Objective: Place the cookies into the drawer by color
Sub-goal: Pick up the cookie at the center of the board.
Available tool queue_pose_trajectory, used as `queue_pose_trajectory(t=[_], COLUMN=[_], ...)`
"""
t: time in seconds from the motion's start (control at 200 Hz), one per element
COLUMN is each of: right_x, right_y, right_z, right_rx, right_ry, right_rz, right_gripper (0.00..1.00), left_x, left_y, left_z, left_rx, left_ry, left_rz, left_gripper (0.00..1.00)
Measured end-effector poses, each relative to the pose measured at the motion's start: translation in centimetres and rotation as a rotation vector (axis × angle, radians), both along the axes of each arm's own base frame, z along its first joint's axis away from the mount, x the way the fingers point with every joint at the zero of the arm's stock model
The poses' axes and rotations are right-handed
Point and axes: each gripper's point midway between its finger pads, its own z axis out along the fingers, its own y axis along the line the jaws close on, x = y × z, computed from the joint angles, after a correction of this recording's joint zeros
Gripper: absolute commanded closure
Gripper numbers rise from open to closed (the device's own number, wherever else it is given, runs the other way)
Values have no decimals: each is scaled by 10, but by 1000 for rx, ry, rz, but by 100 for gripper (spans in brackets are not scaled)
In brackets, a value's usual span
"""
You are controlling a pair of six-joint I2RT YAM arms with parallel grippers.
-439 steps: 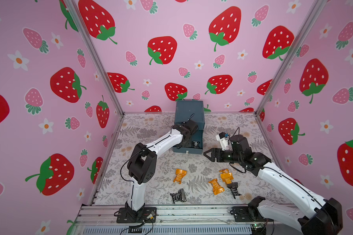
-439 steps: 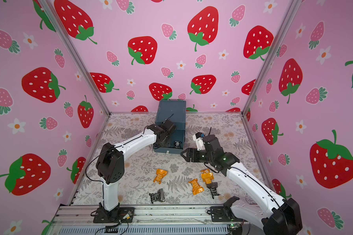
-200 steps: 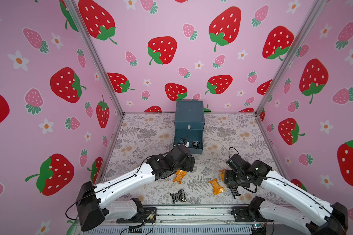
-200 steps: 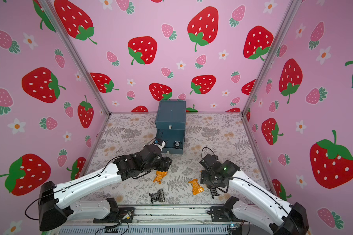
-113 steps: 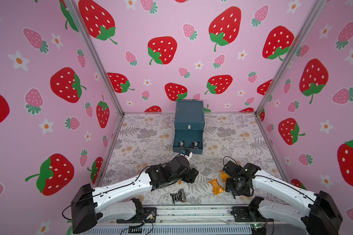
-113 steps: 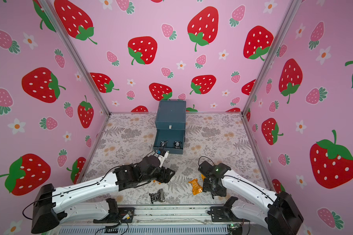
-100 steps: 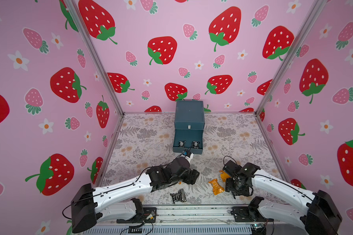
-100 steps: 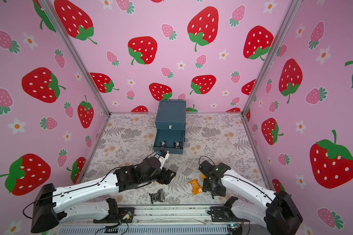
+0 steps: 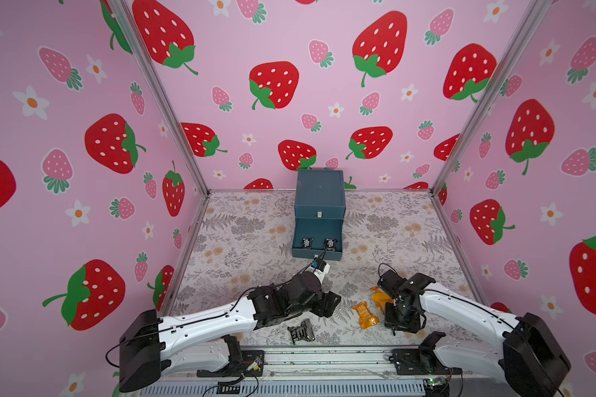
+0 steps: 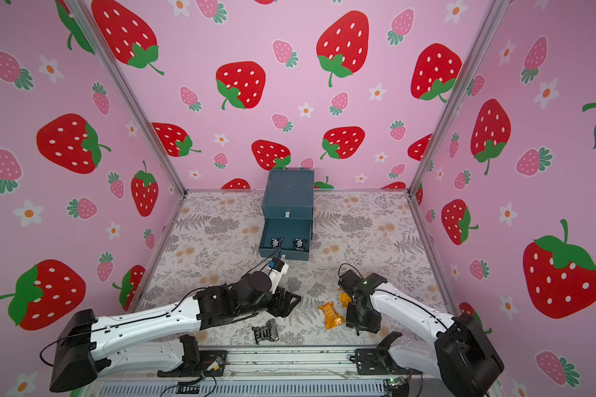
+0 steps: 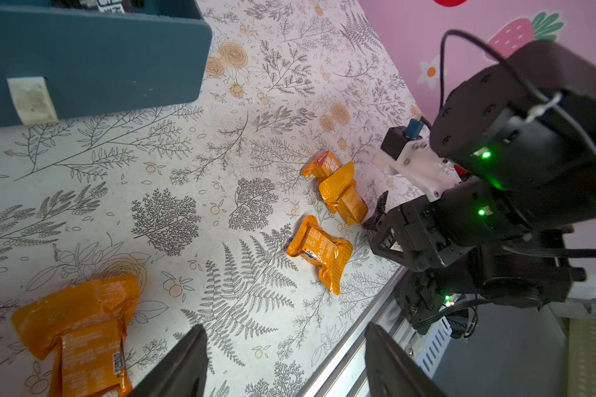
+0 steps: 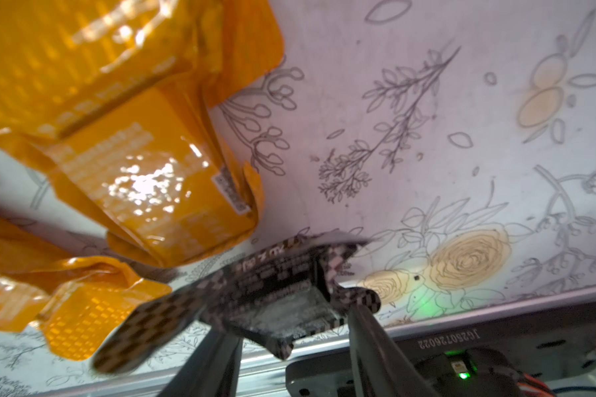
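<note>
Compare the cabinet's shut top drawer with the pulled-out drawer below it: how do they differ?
The top drawer is shut, flush with the cabinet; the lower drawer stands pulled out toward the front. The top drawer hides its contents; the lower drawer shows two black-patterned cookies side by side near its front wall. Both are dark teal with a small white pull tab.

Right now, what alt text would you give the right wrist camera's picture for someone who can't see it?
A black checkered cookie packet sits between the two dark fingers of the right tool, seen close up. Shiny orange packets crowd beside it on a floral mat.
</note>
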Motion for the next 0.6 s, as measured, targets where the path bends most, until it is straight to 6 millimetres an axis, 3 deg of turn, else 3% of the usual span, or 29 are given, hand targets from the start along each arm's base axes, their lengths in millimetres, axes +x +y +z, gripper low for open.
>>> queue_pose_trajectory(t=[0.155, 0.325, 0.435, 0.6], right_x=[5, 17, 19, 20], right_y=[10, 16, 15, 13], right_z=[3, 10, 7, -1], right_rx=[45, 51, 26, -5], right_ry=[-10, -38, -30, -5], right_rz=[18, 23, 25, 40], right_gripper=[49, 36, 36, 43], left_x=[-2, -4, -3, -3], left_y=[4, 6, 7, 7], left_z=[-3, -4, -5, -4], left_rx=[1, -1, 2, 1], left_ry=[0, -2, -2, -5], left_rz=[-1, -1, 1, 5], left_gripper=[25, 25, 24, 25])
